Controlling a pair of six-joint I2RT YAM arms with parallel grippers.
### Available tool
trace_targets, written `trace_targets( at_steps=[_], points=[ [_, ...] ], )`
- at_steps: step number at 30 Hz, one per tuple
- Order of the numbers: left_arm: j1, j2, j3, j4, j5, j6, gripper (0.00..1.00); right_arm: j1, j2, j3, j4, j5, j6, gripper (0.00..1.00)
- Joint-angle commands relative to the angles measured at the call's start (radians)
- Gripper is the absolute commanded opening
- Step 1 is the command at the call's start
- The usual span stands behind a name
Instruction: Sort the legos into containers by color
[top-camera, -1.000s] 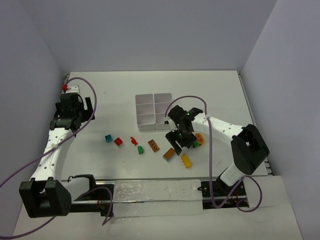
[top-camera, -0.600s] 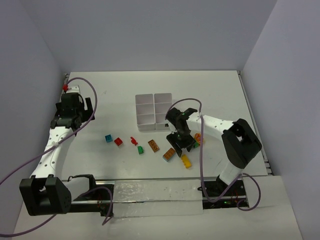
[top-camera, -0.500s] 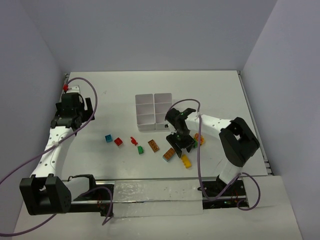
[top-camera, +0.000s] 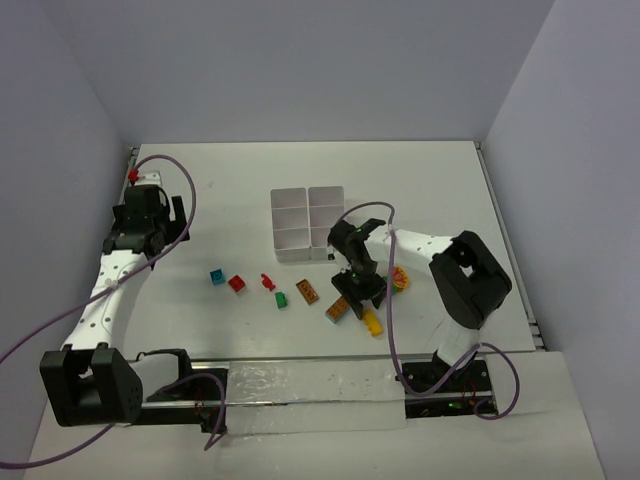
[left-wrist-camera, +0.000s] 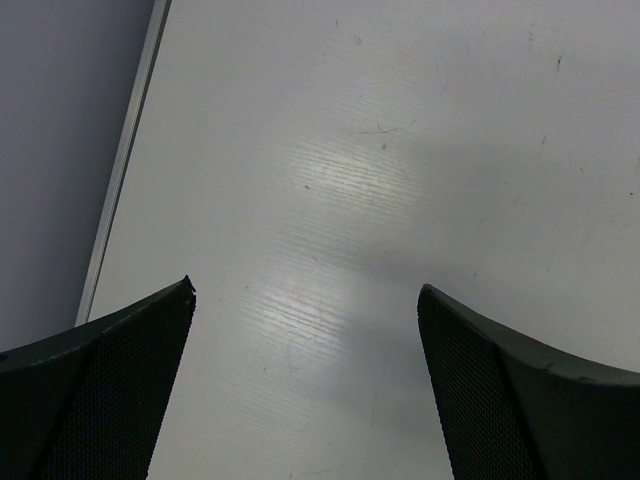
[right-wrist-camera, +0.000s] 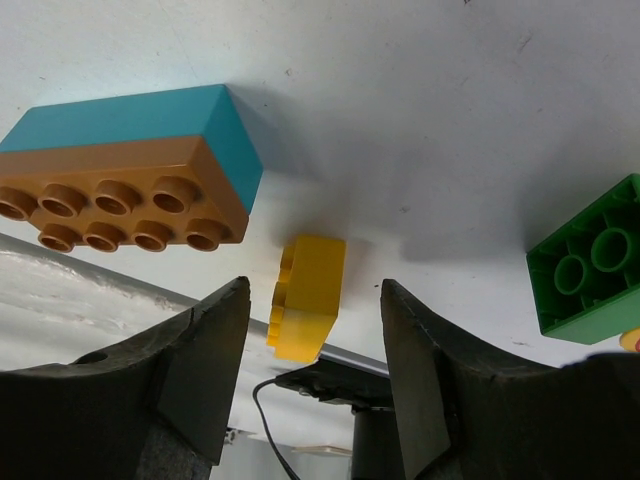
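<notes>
Looking through the right wrist view, we find the right gripper (right-wrist-camera: 315, 288) with its jaws partly parted, one on each side of a yellow brick (right-wrist-camera: 308, 310). A strip of white table (right-wrist-camera: 450, 120) shows between the brick and each of the fingers (right-wrist-camera: 205, 370), so neither touches it and nothing is gripped. We cannot tell whether the tips are down at the brick's level or above it. Just outside the left jaw, a little beyond its tip, lies an orange-brown brick (right-wrist-camera: 120, 205), studs toward the camera, with a teal layer on its far side. Outside the right jaw sits a green brick (right-wrist-camera: 590, 262), hollow side showing, apart from the finger.

From above, we see more bricks strung out to the left of these jaws: a flat orange-brown piece (top-camera: 307, 291), a small green piece (top-camera: 281, 299), a red piece (top-camera: 267, 281), a red brick (top-camera: 237, 284) and a teal brick (top-camera: 217, 276), each farther from the jaws than the one before. A small orange and yellow piece (top-camera: 400, 278) lies close on their right. The white tray (top-camera: 308, 210) stands beyond the jaws, slightly left, near but apart.

The left gripper (left-wrist-camera: 307, 290) is far off to the left of all this. Its jaws stand wide, with bare table between them.
</notes>
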Motion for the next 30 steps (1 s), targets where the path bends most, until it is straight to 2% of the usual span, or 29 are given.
trace_targets(
  at_steps=[1, 4, 7, 10, 15, 17, 23, 30],
  points=[
    [0.003, 0.004, 0.063, 0.047, -0.021, 0.008, 0.99, 0.009, 0.028, 0.033, -0.016, 0.010, 0.012, 0.57],
    [0.002, 0.005, 0.066, 0.049, -0.021, 0.008, 0.99, 0.009, 0.024, 0.033, -0.016, 0.009, 0.011, 0.48],
    [0.001, 0.005, 0.065, 0.048, -0.019, 0.003, 0.99, 0.011, 0.019, 0.033, -0.015, 0.007, 0.011, 0.44],
    [0.002, 0.005, 0.066, 0.047, -0.018, 0.000, 0.99, 0.013, 0.004, 0.033, -0.015, 0.006, 0.011, 0.33],
    [0.001, 0.007, 0.068, 0.044, -0.013, 0.003, 0.99, 0.037, -0.101, 0.037, -0.022, -0.017, 0.002, 0.00],
    [0.003, 0.005, 0.068, 0.040, -0.005, 0.003, 0.99, 0.038, -0.125, 0.040, -0.026, -0.028, -0.003, 0.00],
    [0.003, -0.041, 0.062, 0.053, 0.128, 0.028, 0.99, 0.038, -0.365, 0.069, 0.008, -0.036, -0.012, 0.00],
    [0.002, -0.079, 0.117, 0.001, 0.300, 0.055, 0.99, 0.024, -0.517, 0.183, 0.234, 0.225, -0.063, 0.00]
  ],
)
